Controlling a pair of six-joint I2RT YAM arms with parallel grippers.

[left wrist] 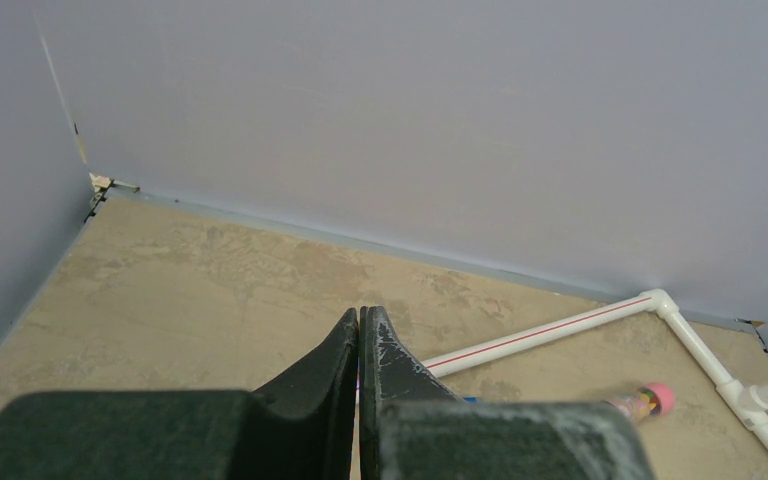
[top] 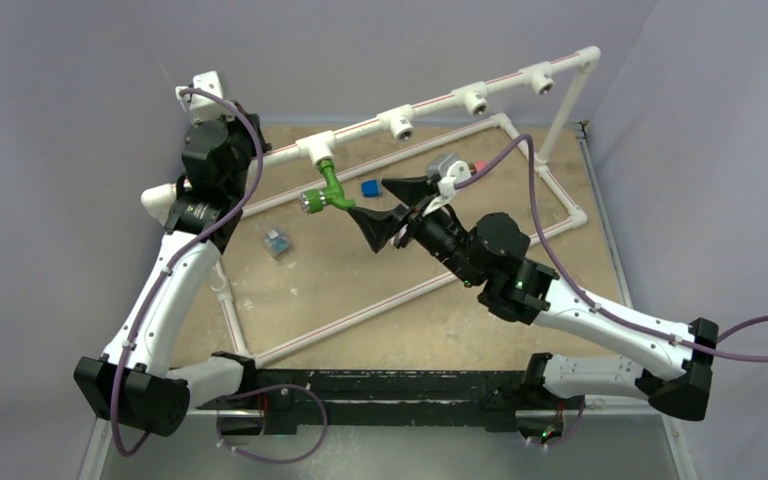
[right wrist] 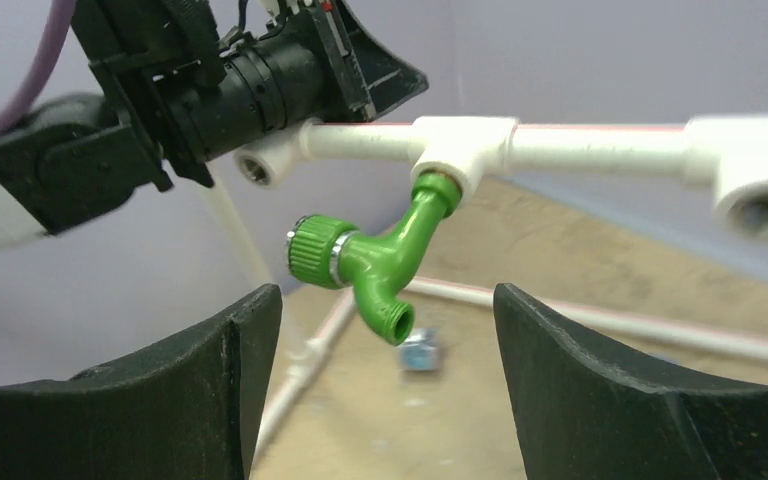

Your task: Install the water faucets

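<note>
One bright green faucet (top: 328,192) hangs by its stem from the leftmost white tee (top: 315,150) of the raised pipe, its spout pointing down. In the right wrist view the faucet (right wrist: 380,255) sits ahead of my fingers, untouched. My right gripper (top: 385,207) is open and empty just right of it, and the right wrist view (right wrist: 388,292) shows its jaws wide apart. My left gripper (top: 250,150) is shut with its fingers pressed together and nothing between them (left wrist: 360,315). In the right wrist view it sits at the raised pipe just left of the tee.
Three more empty tees (top: 398,122), (top: 472,98), (top: 542,78) sit along the raised pipe. A white pipe frame (top: 380,300) lies on the tan board. Small loose parts lie there: a blue block (top: 370,187), a clear-blue piece (top: 277,243), and a clear tube with a pink cap (top: 450,165).
</note>
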